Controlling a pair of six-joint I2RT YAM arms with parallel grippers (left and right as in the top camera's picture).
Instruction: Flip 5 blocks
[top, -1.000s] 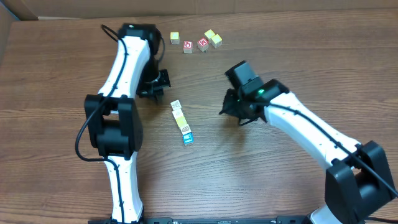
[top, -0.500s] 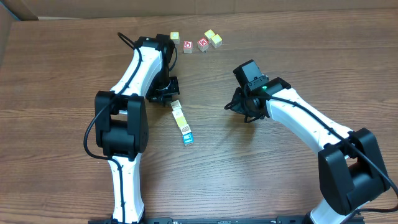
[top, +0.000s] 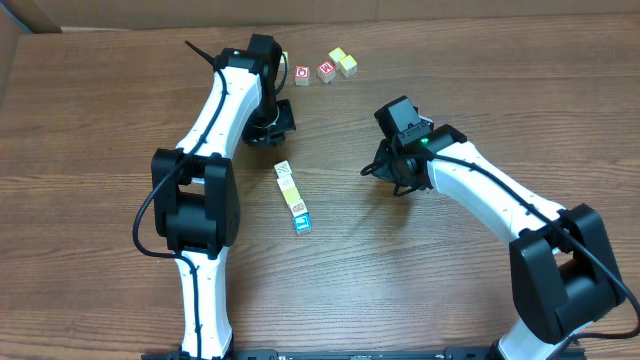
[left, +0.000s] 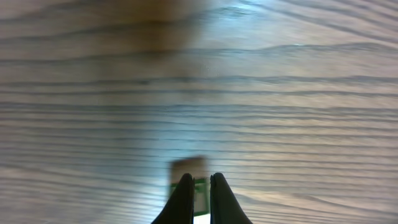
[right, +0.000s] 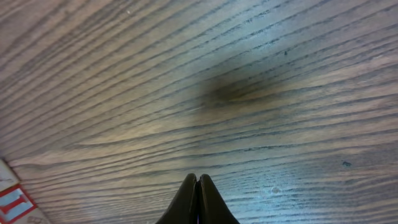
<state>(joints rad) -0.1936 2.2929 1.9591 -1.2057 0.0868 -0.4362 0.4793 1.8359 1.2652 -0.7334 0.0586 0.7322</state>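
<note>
While left pincer (left: 200, 179) and right pincer (right: 197, 178) are closed, five blocks (top: 294, 200) form one row (two red cubes (top: 302, 75) lie apart).

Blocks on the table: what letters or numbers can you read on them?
Nothing reads for sure.
Row of blocks: prints too small.
Red cubes: white marks too small.
Red face in the right wrist view: white strokes, cut off by the edge.
Block in the left wrist view: blurred.
</note>
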